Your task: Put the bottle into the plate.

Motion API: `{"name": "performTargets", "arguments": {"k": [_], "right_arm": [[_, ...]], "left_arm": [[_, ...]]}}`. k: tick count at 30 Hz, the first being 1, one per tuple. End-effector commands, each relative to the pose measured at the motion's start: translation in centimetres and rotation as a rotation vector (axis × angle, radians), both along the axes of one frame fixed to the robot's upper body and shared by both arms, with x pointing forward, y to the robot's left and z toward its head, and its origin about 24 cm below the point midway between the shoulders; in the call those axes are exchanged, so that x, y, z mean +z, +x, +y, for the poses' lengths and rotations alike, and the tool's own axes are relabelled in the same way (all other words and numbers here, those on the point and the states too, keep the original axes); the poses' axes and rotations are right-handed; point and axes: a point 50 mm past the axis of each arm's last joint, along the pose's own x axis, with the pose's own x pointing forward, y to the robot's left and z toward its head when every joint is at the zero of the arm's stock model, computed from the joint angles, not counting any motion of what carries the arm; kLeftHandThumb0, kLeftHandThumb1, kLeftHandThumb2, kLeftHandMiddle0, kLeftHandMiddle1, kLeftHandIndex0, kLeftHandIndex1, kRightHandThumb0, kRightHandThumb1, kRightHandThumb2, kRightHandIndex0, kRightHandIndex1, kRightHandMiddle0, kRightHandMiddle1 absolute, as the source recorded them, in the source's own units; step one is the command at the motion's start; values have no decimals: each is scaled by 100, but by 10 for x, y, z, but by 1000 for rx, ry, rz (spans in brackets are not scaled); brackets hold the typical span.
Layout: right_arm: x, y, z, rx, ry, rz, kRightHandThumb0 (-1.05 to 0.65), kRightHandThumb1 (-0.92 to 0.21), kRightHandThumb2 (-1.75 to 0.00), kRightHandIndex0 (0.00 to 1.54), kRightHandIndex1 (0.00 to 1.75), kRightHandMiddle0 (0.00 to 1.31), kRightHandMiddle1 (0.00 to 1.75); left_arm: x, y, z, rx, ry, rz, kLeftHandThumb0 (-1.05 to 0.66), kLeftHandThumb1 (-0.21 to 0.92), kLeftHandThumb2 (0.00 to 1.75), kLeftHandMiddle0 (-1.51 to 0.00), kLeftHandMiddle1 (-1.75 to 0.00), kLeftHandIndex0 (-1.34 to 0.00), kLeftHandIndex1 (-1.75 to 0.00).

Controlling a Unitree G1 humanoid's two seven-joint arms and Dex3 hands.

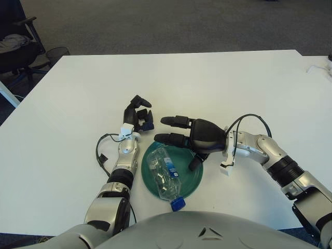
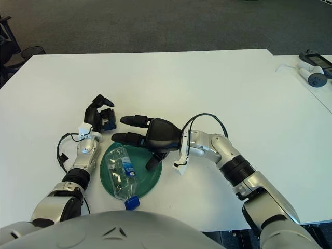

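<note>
Clear bottle (image 1: 167, 177) lies on side in green plate (image 1: 196, 181), blue cap (image 1: 177, 204) at near rim, poking just past plate edge; bottle base toward far left. Plate sits on white table (image 1: 207, 83), near edge, centre. Right hand (image 1: 193, 136) over plate's far right rim, fingers (image 1: 173, 121) spread, extended leftward, holding nothing, apart from bottle. Left hand (image 1: 137, 115) just beyond plate's far left rim, fingers curled, empty. Far left off table: office chair (image 1: 15, 46).
</note>
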Motion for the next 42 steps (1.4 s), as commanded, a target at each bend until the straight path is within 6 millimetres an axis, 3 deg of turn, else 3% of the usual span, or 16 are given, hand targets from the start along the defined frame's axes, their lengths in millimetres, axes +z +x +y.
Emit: {"name": "performTargets", "arguments": {"k": [1, 10, 17, 24, 33, 35, 38, 42], "right_arm": [[1, 2, -3, -17, 7, 2, -63, -92, -81, 0, 0, 0, 0], [-1, 6, -4, -36, -10, 1, -66, -92, -90, 0, 0, 0, 0], [15, 26, -9, -84, 30, -11, -67, -92, -95, 0, 0, 0, 0], [24, 39, -21, -192, 303, 137, -68, -92, -85, 3, 1, 2, 2], [18, 50, -24, -259, 682, 481, -61, -92, -53, 46, 15, 0, 77], [17, 52, -26, -278, 753, 516, -60, -92, -48, 49, 26, 2, 88], [15, 56, -31, -304, 834, 544, -58, -89, -45, 46, 60, 9, 100], [14, 58, -34, -310, 887, 559, -55, -81, -54, 46, 82, 19, 112]], "left_arm": [[-27, -22, -1, 5, 12, 112, -54, 16, 150, -134, -175, -74, -175], [-29, -21, -1, 0, -7, 140, -54, 16, 151, -133, -175, -74, -175], [-31, -21, 1, -30, -66, 152, -53, 18, 148, -127, -175, -72, -175], [-32, -22, 3, -53, -144, 137, -52, 22, 143, -124, -175, -69, -175], [-31, -23, 5, -50, -146, 112, -52, 21, 144, -125, -175, -70, -175], [-31, -23, 5, -44, -142, 113, -53, 20, 146, -127, -175, -71, -175], [-31, -23, 6, -36, -132, 121, -53, 18, 148, -128, -175, -72, -175], [-32, -23, 6, -32, -127, 125, -54, 17, 150, -128, -175, -73, -175]]}}
